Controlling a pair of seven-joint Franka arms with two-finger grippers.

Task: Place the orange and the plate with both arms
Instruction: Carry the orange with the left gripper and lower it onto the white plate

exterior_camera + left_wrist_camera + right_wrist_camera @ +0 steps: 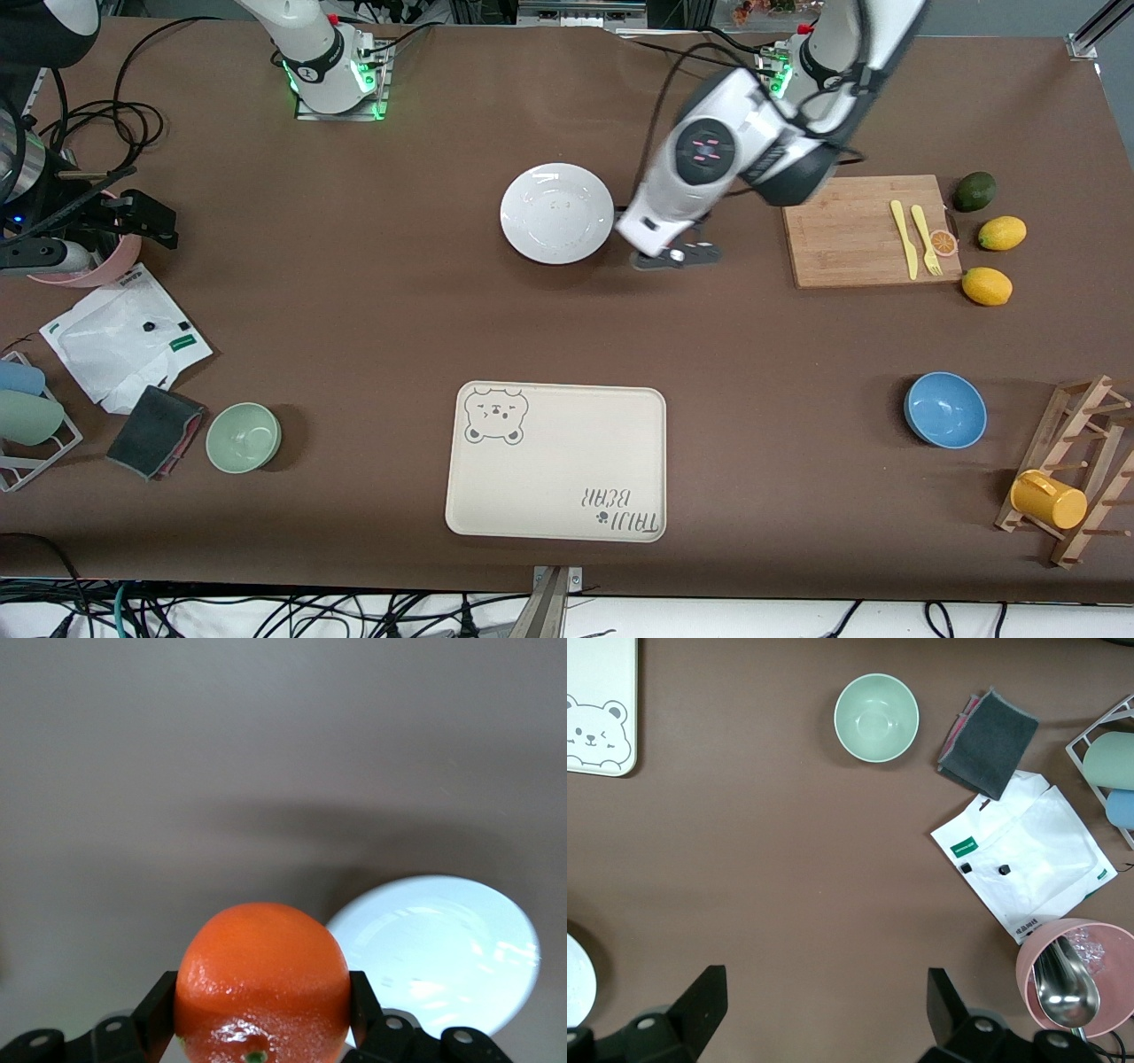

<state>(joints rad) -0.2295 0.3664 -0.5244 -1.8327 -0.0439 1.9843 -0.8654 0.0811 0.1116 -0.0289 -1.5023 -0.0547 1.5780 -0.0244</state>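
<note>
The orange (261,961) sits clamped between the two black fingers of my left gripper (261,997), which is shut on it. In the front view the left arm reaches down beside the white plate (556,213), toward the left arm's end of the table, and the left gripper (678,255) hangs well above bare tabletop; the arm hides the orange there. The left wrist view shows the plate (443,957) close beside the fruit. My right gripper (158,220) waits open and empty in the air by the pink cup (84,266); its wrist view shows the right gripper (824,997) over bare table.
A cream bear-print tray (556,461) lies nearer the front camera than the plate. A cutting board (864,230) with yellow cutlery, two lemons (986,285) and an avocado (974,190) lie at the left arm's end. A blue bowl (945,409), a green bowl (243,437), a white bag (120,341).
</note>
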